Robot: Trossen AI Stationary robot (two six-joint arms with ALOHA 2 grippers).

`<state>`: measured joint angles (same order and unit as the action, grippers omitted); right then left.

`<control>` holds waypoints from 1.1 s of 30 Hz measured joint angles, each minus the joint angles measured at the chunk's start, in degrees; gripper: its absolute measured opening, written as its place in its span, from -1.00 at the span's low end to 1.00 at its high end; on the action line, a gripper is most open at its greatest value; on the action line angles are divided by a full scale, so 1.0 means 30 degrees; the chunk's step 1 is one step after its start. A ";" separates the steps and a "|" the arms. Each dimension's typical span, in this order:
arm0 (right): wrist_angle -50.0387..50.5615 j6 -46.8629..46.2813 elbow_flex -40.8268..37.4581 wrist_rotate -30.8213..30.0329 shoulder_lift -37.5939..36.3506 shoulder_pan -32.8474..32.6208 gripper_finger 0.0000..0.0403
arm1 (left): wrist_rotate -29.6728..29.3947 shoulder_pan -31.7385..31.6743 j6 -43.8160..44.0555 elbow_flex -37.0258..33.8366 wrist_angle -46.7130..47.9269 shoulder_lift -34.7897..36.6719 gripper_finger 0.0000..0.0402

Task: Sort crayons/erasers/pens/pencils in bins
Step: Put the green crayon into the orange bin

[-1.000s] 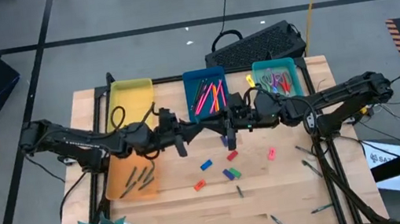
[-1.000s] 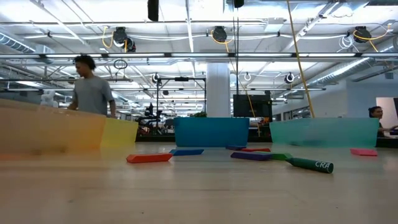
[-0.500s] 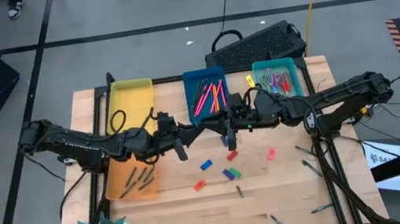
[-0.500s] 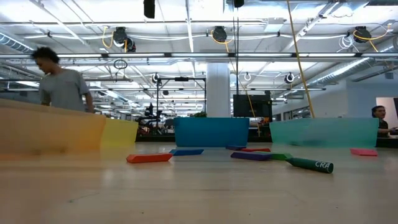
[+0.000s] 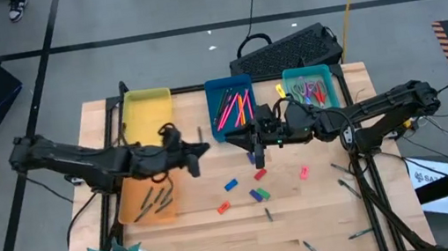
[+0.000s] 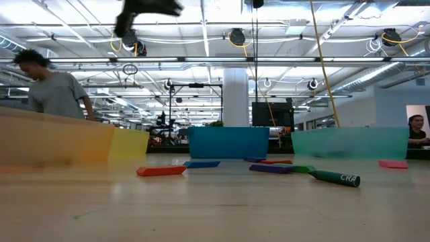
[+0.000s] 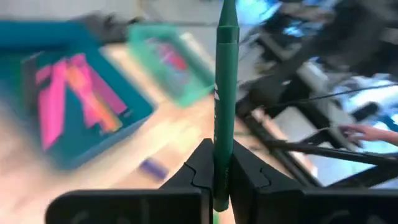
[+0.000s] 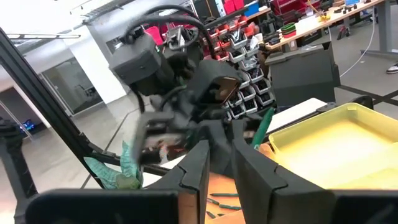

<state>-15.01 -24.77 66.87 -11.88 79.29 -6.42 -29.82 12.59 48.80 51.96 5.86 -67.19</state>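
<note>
1. Movement is all on the left: the left gripper [image 5: 194, 158] has pulled back from the table's middle toward the yellow bin [image 5: 147, 110], clamped on a green crayon [image 7: 224, 93], so a drop into a bin looks near.
2. Right gripper [image 5: 253, 148] waits where it was, near the blue bin [image 5: 211, 87]; its fingers look narrow and empty.
3. Erasers [image 5: 258, 194] lie loose mid-table, unsorted.
4. Only the left wrist view shows the crayon upright between the fingers; overhead shows it as a thin stick.
</note>
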 joint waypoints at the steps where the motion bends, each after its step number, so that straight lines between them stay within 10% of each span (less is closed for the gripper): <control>1: -0.0013 0.0000 0.0000 0.0000 0.0000 0.0000 -0.68 | -0.0070 0.0051 0.0968 0.0000 0.1477 0.0498 -0.89; 13: -0.0005 0.0000 0.0000 -0.0007 0.0000 0.0000 -0.68 | 0.8066 0.1758 1.5454 -0.0036 1.8316 0.0319 -0.89; 33: -0.0013 0.0000 0.0000 -0.0007 0.0007 0.0000 -0.68 | 1.1504 0.1041 1.8413 -0.4894 1.7950 0.0244 -0.72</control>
<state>-15.05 -24.77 66.87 -11.90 79.31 -6.42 4.69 15.71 104.04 37.28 59.71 -66.46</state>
